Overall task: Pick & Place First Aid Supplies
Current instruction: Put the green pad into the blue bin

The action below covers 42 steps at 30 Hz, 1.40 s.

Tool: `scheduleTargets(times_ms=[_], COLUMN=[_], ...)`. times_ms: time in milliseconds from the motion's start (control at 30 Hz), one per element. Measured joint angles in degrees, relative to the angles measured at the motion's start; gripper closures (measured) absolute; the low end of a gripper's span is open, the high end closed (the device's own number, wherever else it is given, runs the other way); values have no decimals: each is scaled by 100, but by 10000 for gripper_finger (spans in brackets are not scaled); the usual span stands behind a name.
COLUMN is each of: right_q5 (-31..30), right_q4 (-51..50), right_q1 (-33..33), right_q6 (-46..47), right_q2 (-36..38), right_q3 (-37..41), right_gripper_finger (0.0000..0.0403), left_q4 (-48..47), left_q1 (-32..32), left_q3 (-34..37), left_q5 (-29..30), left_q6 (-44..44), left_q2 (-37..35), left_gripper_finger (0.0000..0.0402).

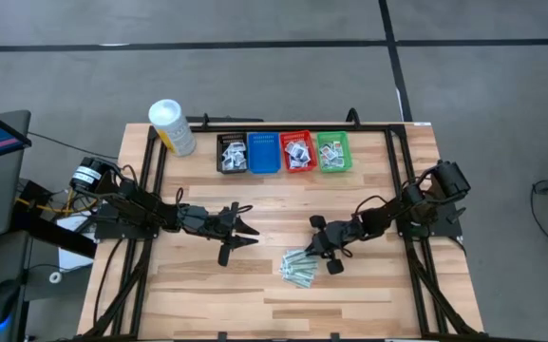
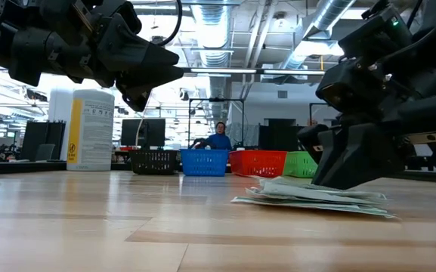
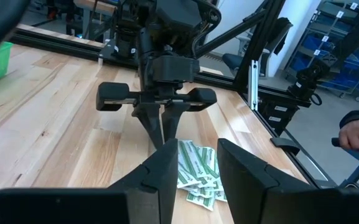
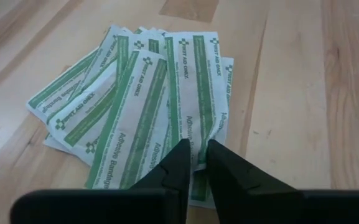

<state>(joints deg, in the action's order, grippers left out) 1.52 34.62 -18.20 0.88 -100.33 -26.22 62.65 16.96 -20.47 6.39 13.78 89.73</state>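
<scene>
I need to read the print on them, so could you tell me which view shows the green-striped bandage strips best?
The right wrist view: the bandage strips fill it, print legible. High shows a small pile, low an edge-on stack, left wrist partly hidden.

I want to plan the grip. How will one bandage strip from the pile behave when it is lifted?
Probably floppy and light: the strips look thin, flat and papery. They overlap loosely, so neighbours may drag along. The right gripper is pinching at the pile's edge.

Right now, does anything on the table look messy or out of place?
Only the adhesive bandage strips: they lie fanned in a loose, overlapping heap on the bare table, not in the baskets. The right end effector is pinching one.
</scene>
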Motion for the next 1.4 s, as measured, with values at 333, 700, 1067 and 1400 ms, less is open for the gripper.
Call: scheduleTargets(times_ms=[333,700,1067,1400], right_q5=[-245,-627,-1210,-1213], right_q4=[-265,-314,-261,-269], right_q1=[55,313,641,798], right_q6=[-301,-448,-445,-445], right_q2=[520,1421,1720,1720], right_q3=[26,16,-144,-473], right_gripper_finger=[399,400,400,401], left_q4=[39,44,108,-22], left_q1=[1,-1,-327,-410], left_q3=[0,0,-101,-232], left_q5=[312,455,866,863], left_q6=[0,17,1226,1502], left_q2=[0,0,0,0], left_gripper_finger=[289,289,289,289])
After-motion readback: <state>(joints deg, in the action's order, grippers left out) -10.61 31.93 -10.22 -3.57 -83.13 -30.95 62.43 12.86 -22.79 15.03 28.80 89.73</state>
